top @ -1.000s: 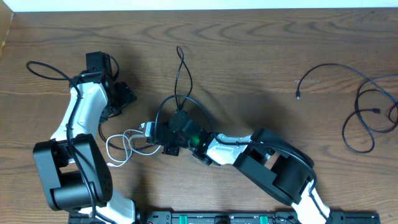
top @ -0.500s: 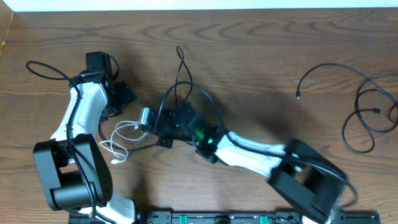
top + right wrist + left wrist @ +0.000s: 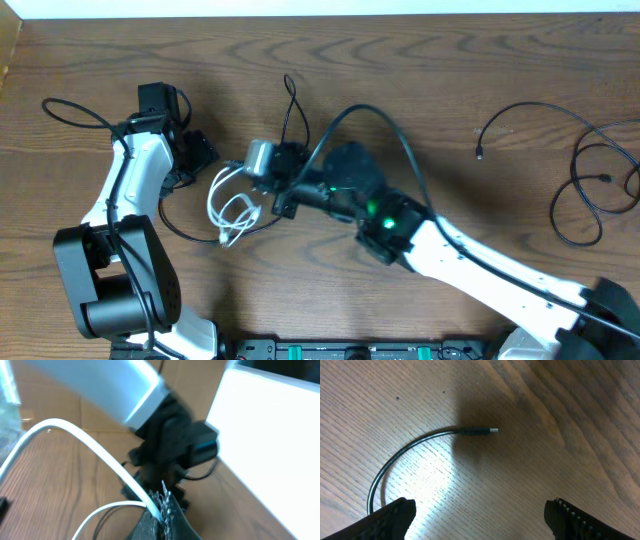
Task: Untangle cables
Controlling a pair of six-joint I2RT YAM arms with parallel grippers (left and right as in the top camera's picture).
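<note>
Looped white cable (image 3: 55, 422), grained wooden table (image 3: 400, 80)

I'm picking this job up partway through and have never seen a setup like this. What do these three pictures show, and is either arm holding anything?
These are two robot arms, the left arm and the right arm, at a wooden table. The wide picture looks straight down from above. The other two come from a small camera on each wrist. The right tool is shut on the white cable, whose loops trail from it. The left tool is open and holds nothing. Under it lies a black cable with a small plug. Other black cables lie loose at the far right.
</note>
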